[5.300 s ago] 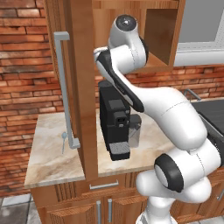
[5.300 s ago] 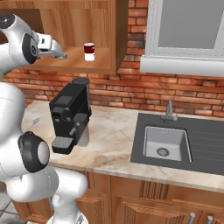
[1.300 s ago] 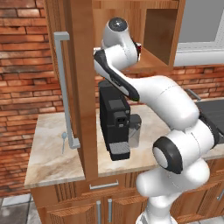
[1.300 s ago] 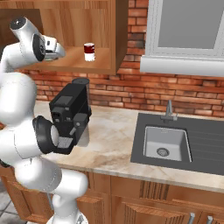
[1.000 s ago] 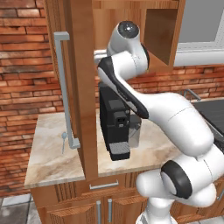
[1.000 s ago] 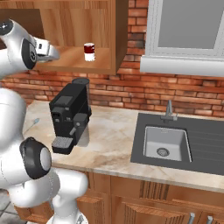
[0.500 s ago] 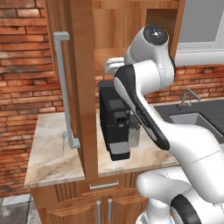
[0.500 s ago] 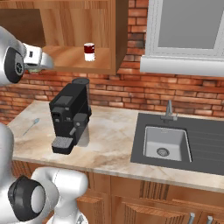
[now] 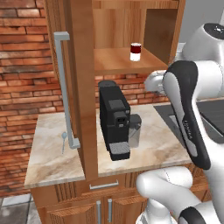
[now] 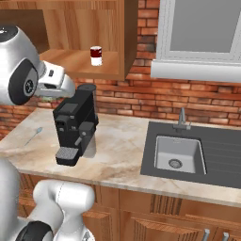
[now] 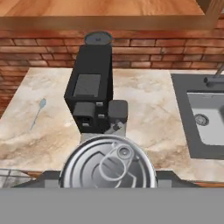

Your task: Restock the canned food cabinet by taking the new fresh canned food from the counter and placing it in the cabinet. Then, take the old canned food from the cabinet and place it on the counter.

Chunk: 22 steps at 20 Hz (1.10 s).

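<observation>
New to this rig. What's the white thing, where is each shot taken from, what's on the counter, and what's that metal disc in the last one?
The white thing is a robot arm on a drivable base, in a rendered kitchen. Two pictures come from base cameras behind it, left and right. The third looks out from the hand. On the counter stand a black coffee machine and a small spoon, beside a sink. A red-and-white can stands on the open cabinet shelf. The disc is a flat grey tin with a pull-tab lid, close against the hand camera; it looks held, and the fingers show on both sides.
</observation>
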### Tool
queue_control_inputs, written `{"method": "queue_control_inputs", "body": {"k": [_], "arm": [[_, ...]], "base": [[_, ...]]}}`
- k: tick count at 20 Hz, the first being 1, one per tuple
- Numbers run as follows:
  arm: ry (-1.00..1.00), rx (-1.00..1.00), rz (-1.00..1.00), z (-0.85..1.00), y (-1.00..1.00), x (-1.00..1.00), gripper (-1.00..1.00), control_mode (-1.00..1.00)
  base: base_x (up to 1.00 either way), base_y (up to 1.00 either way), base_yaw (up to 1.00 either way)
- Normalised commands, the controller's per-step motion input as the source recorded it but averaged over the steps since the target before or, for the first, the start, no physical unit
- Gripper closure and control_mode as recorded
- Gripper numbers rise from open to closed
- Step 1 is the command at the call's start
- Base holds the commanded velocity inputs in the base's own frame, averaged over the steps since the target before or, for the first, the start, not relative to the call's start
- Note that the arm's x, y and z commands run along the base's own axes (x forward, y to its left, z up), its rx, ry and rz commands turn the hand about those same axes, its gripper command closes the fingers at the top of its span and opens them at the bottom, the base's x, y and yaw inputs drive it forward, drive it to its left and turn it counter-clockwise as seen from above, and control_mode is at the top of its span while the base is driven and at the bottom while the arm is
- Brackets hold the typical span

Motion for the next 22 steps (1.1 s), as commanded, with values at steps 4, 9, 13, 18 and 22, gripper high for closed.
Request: {"method": "queue_control_inputs", "body": {"k": [4, 9, 13, 18, 22], "arm": [[0.36, 0.00, 0.08, -0.42, -1.00, -0.78, 1.00, -1.00], [0.34, 0.00, 0.14, -0.68, -1.00, -0.29, 1.00, -1.00], [0.44, 0.00, 0.19, -0.68, -1.00, 0.10, 1.00, -1.00], [0.15, 0.00, 0.30, -0.70, -0.93, 0.62, 1.00, -1.00], [-0.05, 0.01, 0.33, -0.71, -0.44, 0.95, 1.00, -1.00]], "base": [[0.00, 0.00, 0.00], [0.00, 0.00, 0.00], [0.00, 0.00, 0.00], [0.00, 0.00, 0.00], [0.00, 0.00, 0.00]]}}
